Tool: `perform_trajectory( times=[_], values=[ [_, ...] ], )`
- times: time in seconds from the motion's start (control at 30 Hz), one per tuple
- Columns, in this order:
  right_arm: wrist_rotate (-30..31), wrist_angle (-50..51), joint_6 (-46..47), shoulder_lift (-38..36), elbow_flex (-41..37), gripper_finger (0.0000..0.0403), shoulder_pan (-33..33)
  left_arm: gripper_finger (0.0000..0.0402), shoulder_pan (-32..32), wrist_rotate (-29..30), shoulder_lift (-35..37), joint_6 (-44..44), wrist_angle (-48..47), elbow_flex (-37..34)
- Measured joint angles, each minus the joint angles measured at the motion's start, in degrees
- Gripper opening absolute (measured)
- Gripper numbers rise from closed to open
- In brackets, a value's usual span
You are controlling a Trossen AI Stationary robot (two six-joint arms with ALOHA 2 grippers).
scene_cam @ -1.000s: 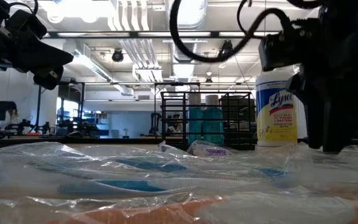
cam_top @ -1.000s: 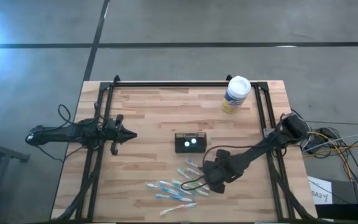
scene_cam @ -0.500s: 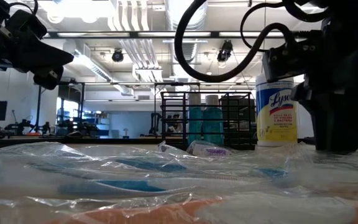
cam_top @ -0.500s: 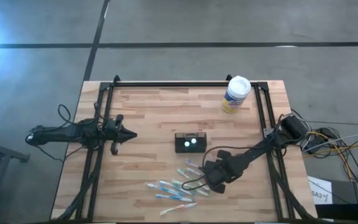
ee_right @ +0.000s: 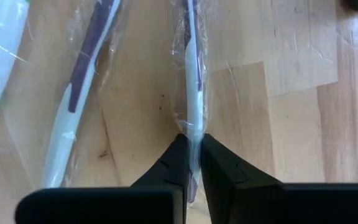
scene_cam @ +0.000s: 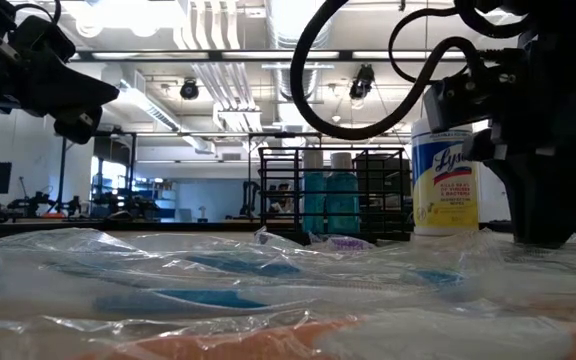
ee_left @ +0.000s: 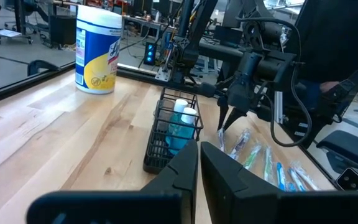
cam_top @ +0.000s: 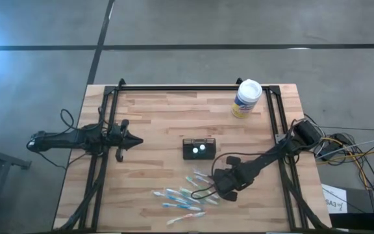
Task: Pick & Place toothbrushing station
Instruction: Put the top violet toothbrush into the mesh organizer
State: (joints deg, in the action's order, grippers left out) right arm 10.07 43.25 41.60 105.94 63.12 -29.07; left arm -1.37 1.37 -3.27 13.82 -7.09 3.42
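Down low, right end effector (ee_right: 191,149) pinching toothbrush (ee_right: 193,93)

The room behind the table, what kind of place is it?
Probably a robotics lab or workshop. Two robot arms work at a wooden table fitted with a black metal frame; exposed ducts and strip lights run across the ceiling, and more workbenches with equipment stand in the background.
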Motion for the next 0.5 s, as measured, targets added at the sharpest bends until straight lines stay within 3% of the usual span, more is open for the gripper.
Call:
perform_trajectory(
  times=[0.5],
  values=[
    [5.5, 0.5, 1.8, -13.7, -0.1, 0.0024, -1.2, 0.0023, 0.0, 0.0, 0.0, 2.3, 2.2, 0.4]
  ],
)
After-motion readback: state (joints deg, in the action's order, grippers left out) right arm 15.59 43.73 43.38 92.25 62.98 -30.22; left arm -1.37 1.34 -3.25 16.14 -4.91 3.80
